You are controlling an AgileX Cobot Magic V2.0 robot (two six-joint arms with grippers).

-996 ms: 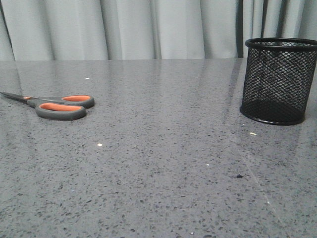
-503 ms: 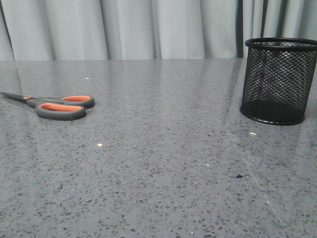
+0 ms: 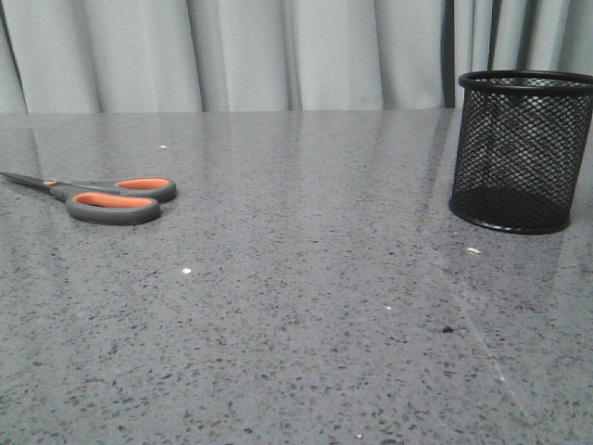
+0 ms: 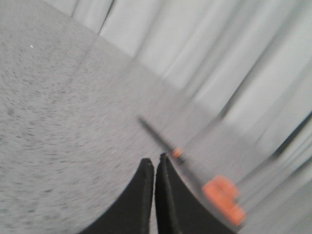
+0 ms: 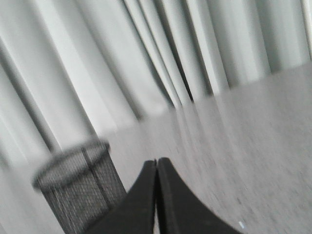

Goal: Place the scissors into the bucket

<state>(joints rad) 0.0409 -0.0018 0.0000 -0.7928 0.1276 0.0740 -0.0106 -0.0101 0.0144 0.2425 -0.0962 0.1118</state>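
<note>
The scissors (image 3: 102,196) lie flat on the grey speckled table at the left, dark grey handles lined orange toward the middle, blades pointing left. In the blurred left wrist view the scissors (image 4: 222,190) lie beyond my left gripper (image 4: 155,161), which is shut with nothing in it and apart from them. The bucket (image 3: 522,151), a black wire-mesh cup, stands upright at the right. In the right wrist view the bucket (image 5: 80,187) stands off to one side of my right gripper (image 5: 156,160), also shut and empty. Neither gripper shows in the front view.
Pale grey curtains (image 3: 278,51) hang behind the table's far edge. A few small white specks (image 3: 473,249) and a dark crumb (image 3: 447,328) dot the table (image 3: 306,306) between scissors and bucket.
</note>
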